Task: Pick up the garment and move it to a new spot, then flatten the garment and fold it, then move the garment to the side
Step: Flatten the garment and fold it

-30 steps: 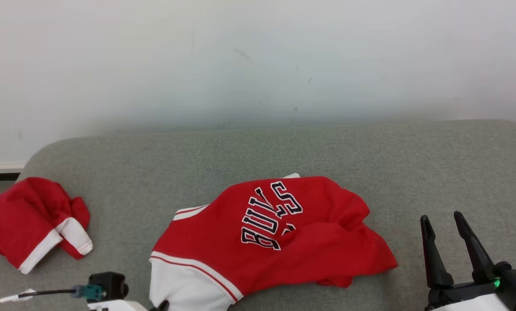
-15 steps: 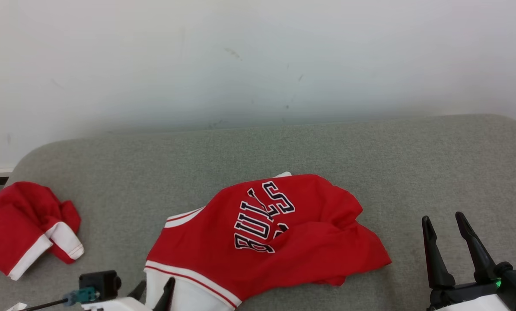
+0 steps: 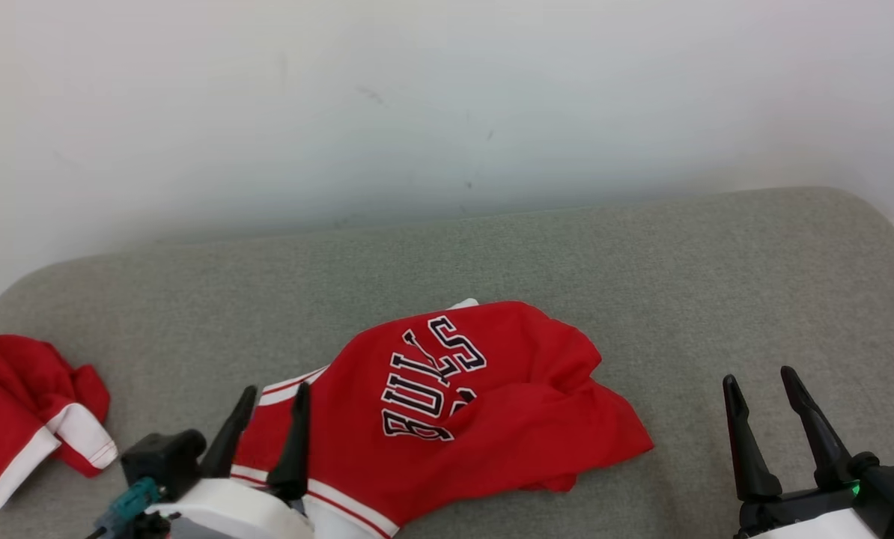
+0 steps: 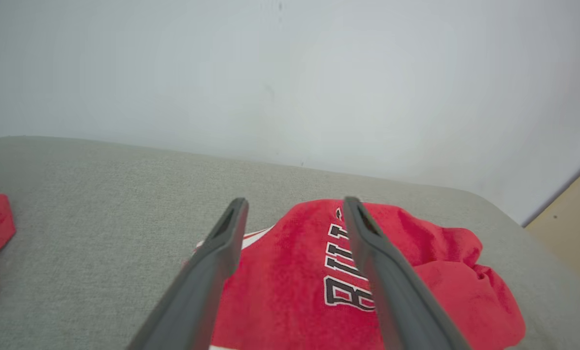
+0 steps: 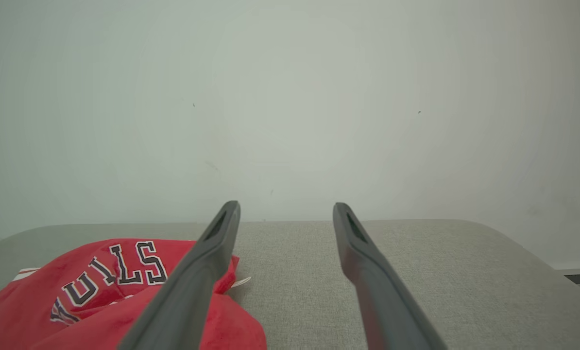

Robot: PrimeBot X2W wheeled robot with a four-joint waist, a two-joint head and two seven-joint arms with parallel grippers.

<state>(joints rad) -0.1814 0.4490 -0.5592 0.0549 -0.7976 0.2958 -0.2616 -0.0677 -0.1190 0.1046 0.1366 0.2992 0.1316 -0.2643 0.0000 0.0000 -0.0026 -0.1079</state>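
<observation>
The garment is a red jersey with white trim and dark lettering, lying crumpled on the grey cushion at front centre. It also appears in the left wrist view and the right wrist view. My left gripper hovers open over the jersey's left, white-striped edge, holding nothing. The left wrist view has its fingers spread wide over the cloth. My right gripper stands open at the lower right, apart from the jersey, with bare cushion between its fingers.
A second red and white garment lies bunched at the cushion's left end. A pale wall rises right behind the cushion. Bare cushion stretches behind and to the right of the jersey.
The left gripper has opened, let go of the jersey's white-trimmed edge and risen into view. The camera has turned right, shifting the whole picture left. The right gripper stays as it was.
</observation>
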